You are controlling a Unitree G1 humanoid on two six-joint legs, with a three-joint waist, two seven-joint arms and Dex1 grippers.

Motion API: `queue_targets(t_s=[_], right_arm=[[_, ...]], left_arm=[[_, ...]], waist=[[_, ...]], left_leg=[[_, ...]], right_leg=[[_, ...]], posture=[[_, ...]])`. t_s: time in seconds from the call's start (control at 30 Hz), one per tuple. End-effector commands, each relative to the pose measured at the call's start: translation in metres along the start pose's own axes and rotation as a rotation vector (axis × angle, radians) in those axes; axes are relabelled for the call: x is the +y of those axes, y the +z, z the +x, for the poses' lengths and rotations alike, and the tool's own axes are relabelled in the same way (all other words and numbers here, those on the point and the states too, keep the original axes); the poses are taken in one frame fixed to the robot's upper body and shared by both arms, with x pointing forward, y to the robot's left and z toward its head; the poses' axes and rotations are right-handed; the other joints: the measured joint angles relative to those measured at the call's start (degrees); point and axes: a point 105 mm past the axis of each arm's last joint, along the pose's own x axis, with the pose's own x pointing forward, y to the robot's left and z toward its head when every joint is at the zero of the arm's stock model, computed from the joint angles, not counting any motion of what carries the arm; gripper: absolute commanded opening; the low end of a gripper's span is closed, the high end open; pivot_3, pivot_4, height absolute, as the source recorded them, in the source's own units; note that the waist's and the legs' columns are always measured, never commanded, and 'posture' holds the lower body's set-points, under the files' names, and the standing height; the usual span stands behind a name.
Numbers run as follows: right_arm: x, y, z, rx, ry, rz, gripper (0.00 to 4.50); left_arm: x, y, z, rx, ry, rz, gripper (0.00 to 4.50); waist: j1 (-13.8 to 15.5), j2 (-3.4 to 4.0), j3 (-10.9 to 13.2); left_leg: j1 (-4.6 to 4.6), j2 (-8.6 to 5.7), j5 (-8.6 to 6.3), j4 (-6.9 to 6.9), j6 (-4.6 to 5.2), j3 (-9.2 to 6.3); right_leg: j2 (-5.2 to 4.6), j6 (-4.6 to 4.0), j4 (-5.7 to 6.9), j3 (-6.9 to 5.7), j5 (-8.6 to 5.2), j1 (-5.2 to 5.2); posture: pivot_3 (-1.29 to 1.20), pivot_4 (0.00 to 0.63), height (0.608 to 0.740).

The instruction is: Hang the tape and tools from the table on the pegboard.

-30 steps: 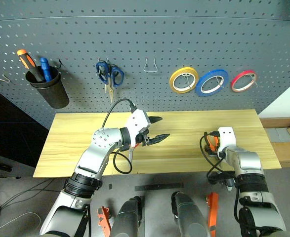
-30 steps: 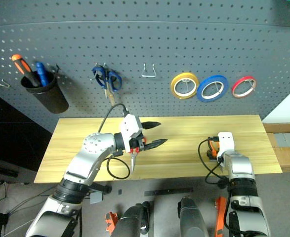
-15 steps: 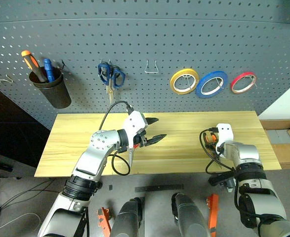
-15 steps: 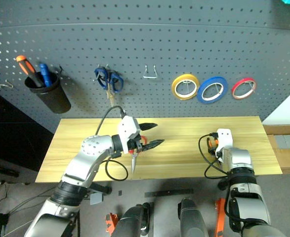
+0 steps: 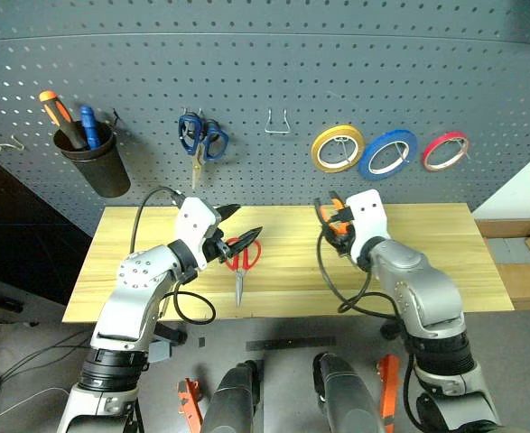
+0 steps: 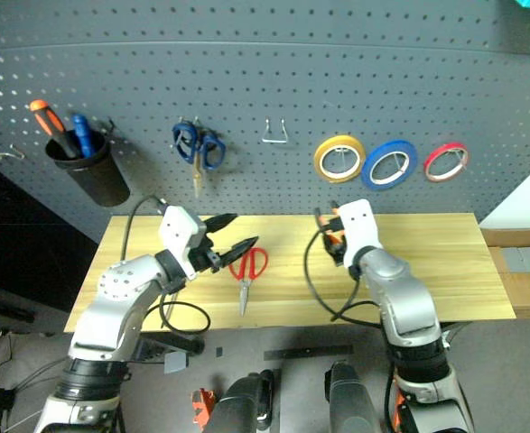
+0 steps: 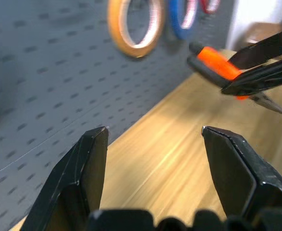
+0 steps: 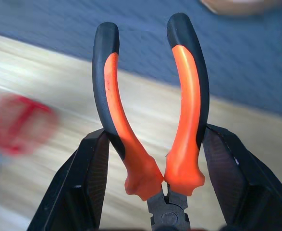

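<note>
Clamped between the right gripper's (image 8: 153, 159) fingers, the pliers (image 8: 150, 120) are sticking handles-out, above the middle of the table (image 5: 427, 262), with that arm bending inward. Facing it, the left gripper (image 5: 237, 227) is hanging empty with jaws apart just above the red scissors (image 5: 240, 262), which are lying flat near the front edge. Behind, on the pegboard (image 5: 274, 63), the blue tape (image 5: 387, 152) is hanging between yellow and red rolls, beside a bare hook (image 5: 276, 122).
</note>
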Motion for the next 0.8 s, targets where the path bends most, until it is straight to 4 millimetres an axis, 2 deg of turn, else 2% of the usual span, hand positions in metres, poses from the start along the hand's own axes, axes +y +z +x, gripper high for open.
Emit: queue_targets(t_s=[0.03,0.2,0.27,0.43,0.57,0.67,0.8], right_arm=[[0.023,0.071,-0.008,-0.248,0.044,-0.037,2.45],[0.042,0.163,-0.002,-0.514,0.086,-0.042,2.45],[0.044,0.186,0.001,-0.571,0.093,-0.022,2.45],[0.046,0.225,0.015,-0.672,0.091,-0.003,2.45],[0.043,0.240,0.029,-0.731,0.067,-0.026,2.45],[0.037,0.240,0.039,-0.757,0.033,-0.084,2.45],[0.033,0.233,0.052,-0.732,0.030,-0.064,2.45]], left_arm=[[0.016,0.026,-0.011,-0.088,0.093,0.013,3.31],[0.026,0.037,-0.018,-0.117,0.159,0.009,3.31],[0.027,0.039,-0.018,-0.119,0.168,0.013,3.31],[0.027,0.047,-0.013,-0.140,0.173,0.017,3.31],[0.027,0.054,-0.006,-0.160,0.166,0.024,3.31],[0.026,0.058,-0.001,-0.173,0.159,0.028,3.31],[0.025,0.060,0.003,-0.182,0.151,0.031,3.31]], waist=[[0.0,0.00,0.0],[0.0,-0.03,-0.1],[0.0,-0.11,-0.2],[0.4,-0.20,-0.3],[0.5,-0.21,-0.3],[0.9,-0.21,-0.3],[1.0,-0.20,-0.3]], left_leg=[[-0.03,0.00,0.03,0.00,-0.04,0.02],[-0.04,0.04,0.11,-0.01,-0.15,-0.05],[-0.03,0.12,0.13,-0.07,-0.21,-0.05],[-0.04,0.42,0.05,-0.20,-0.35,-0.02],[-0.05,0.47,0.05,-0.19,-0.35,0.06],[-0.05,0.49,0.05,-0.22,-0.35,0.08],[-0.05,0.50,0.05,-0.23,-0.35,0.13]], right_leg=[[0.00,-0.06,-0.03,0.01,0.09,-0.06],[0.08,-0.17,-0.02,-0.04,0.20,-0.10],[0.15,-0.23,-0.03,-0.06,0.24,-0.12],[0.39,-0.34,-0.07,-0.15,0.29,-0.15],[0.44,-0.42,-0.07,-0.13,0.34,-0.20],[0.46,-0.42,-0.07,-0.12,0.34,-0.21],[0.47,-0.42,-0.07,-0.08,0.34,-0.23]], posture=[[-0.09,0.199,0.740],[-0.07,0.192,0.740],[-0.06,0.190,0.740],[-0.04,0.187,0.740],[-0.03,0.183,0.740],[-0.02,0.182,0.740],[-0.01,0.183,0.740]])
